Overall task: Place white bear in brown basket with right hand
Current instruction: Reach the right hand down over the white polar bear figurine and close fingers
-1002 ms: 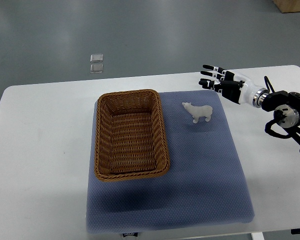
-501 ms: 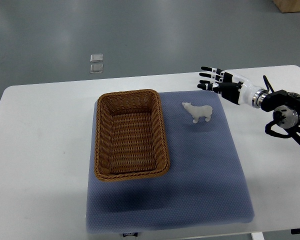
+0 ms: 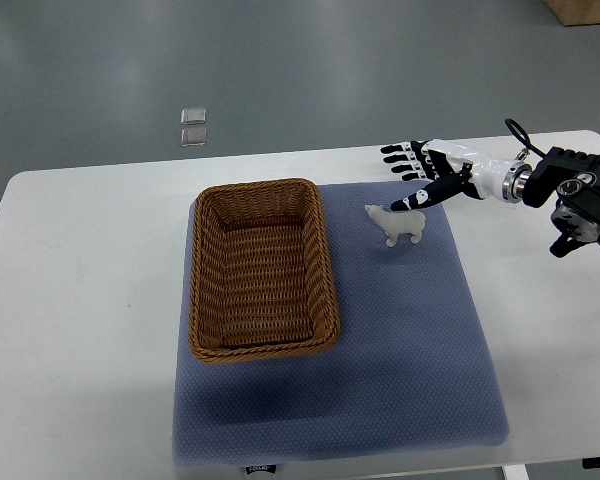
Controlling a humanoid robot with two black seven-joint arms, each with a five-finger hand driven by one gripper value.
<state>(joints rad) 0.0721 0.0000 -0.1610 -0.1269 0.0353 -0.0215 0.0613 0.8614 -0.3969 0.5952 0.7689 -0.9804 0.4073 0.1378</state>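
Observation:
A small white bear (image 3: 398, 223) stands on the blue mat (image 3: 410, 330), to the right of the brown wicker basket (image 3: 262, 268). The basket holds nothing. My right hand (image 3: 412, 175) comes in from the right edge and hovers just behind and above the bear, fingers spread open, thumb tip close to the bear's back. It holds nothing. The left arm does not show.
The mat lies on a white table (image 3: 80, 300). Two small clear squares (image 3: 192, 127) lie on the grey floor beyond the table's far edge. A wooden box corner (image 3: 585, 10) shows at the top right.
My right hand has moved left and down toward the bear and turned, with the thumb now reaching near the bear. The bear and basket have not moved.

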